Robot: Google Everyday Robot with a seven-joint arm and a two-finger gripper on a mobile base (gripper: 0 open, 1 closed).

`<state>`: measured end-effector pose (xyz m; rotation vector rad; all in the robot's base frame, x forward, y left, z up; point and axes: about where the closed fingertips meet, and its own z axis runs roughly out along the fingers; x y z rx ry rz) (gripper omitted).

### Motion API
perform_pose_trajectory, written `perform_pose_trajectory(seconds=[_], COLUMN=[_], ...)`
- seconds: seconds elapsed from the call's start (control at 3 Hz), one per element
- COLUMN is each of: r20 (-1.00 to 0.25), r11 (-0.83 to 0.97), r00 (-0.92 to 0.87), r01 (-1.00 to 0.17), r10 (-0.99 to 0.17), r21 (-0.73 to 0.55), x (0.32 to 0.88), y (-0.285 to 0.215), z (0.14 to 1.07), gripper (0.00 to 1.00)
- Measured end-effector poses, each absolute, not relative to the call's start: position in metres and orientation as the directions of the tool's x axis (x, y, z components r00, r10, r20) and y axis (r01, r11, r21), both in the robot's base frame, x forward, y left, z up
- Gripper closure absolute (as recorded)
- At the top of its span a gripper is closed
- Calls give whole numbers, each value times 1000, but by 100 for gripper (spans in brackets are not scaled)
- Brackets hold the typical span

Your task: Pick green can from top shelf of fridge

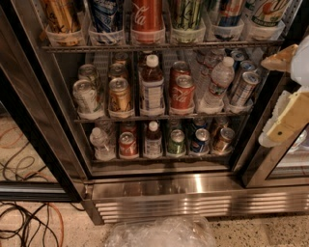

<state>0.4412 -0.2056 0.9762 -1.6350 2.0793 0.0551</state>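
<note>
The green can [187, 13] stands upright in a clear holder on the top shelf [159, 47] of the fridge [193, 189], just right of a red can [147, 14], while the gripper [288, 96] hangs at the right edge, apart from it, and it is released.

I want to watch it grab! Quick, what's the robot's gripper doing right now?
Gripper: at the picture's right edge, away from the green can on the top shelf; it is open.
</note>
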Motion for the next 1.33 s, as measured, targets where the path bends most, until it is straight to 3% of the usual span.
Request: perform_pose_trajectory(seconds=[0.67,1.33], r20=[-646,-667], r11=[246,267], r00=[-39,-43], r01=[-941,-934], r10=[-762,-744], r21=[-234,-238], x=[439,440], y=[-161,-155], z=[997,999], gripper=[0,0])
